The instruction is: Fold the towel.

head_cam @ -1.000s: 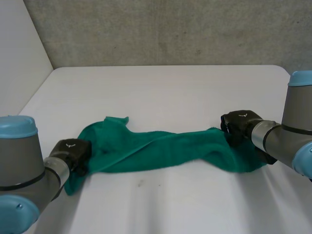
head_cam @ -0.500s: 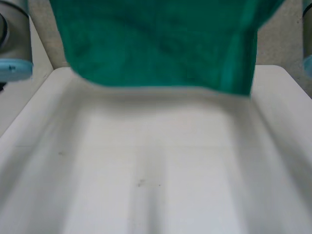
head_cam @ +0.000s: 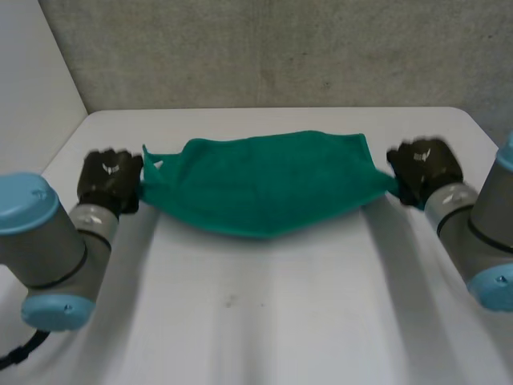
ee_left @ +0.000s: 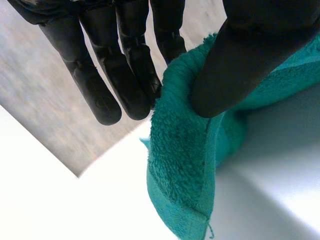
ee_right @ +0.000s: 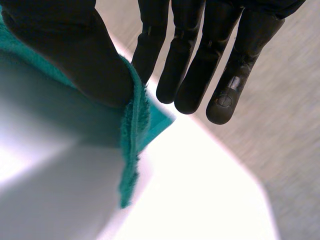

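Note:
A green towel hangs stretched between my two hands above the white table, its middle sagging toward the tabletop. My left hand pinches the towel's left corner between thumb and fingers. At the other end, my right hand pinches the right corner the same way, thumb against fingers. Both hands are held at about the same height, roughly level with the table's far half.
A grey wall rises behind the table's far edge. A pale panel stands at the left. Bare tabletop lies in front of the towel.
The towel lay bunched on the table a second ago, held at both ends. It was swung high up before the camera, and now it hangs spread out between the hands, farther back.

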